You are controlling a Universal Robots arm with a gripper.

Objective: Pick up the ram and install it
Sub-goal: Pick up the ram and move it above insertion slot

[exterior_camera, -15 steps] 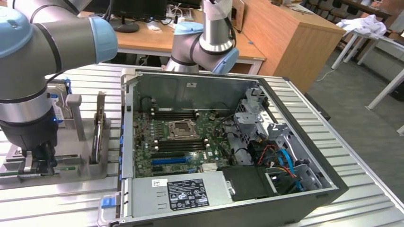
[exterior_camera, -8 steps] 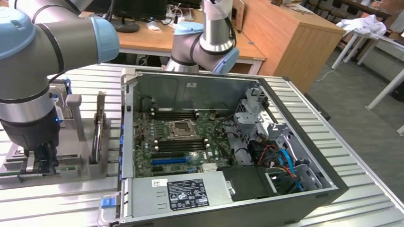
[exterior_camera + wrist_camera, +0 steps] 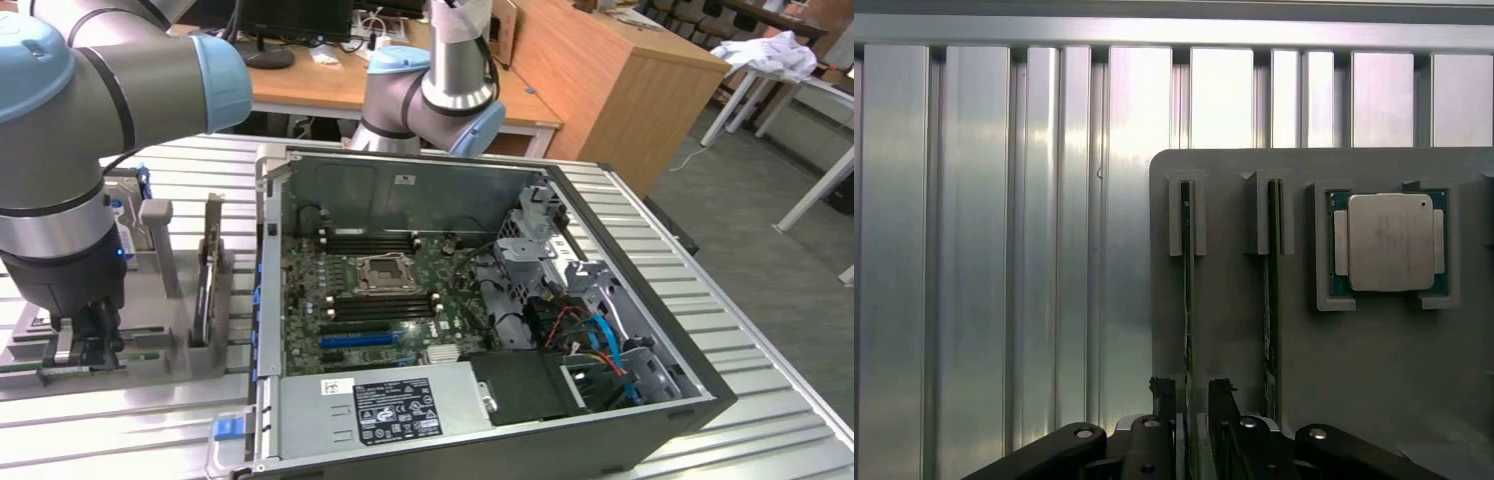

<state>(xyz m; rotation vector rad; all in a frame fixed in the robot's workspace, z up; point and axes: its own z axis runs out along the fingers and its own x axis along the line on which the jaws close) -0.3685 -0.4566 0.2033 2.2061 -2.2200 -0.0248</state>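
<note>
The ram (image 3: 1187,300) stands on its thin edge in a slot of the grey holder (image 3: 1234,330), so you can reach both of its flat sides. Your pincer (image 3: 1192,385) is down over the middle of it. It is spread, with one finger on each side of the stick and a little gap showing, so I think it is not squeezing yet. The stick sits in its slot, not lifted.

Just beside it a second stick (image 3: 1269,300) stands the same way. Past that, a square silver chip (image 3: 1390,242) lies flat in its own pocket. The holder rests on the ribbed metal surface (image 3: 984,250).

The open computer (image 3: 400,180) lies to the exterior view's right of the holder. Its side is off, so you can get to the board inside.
</note>
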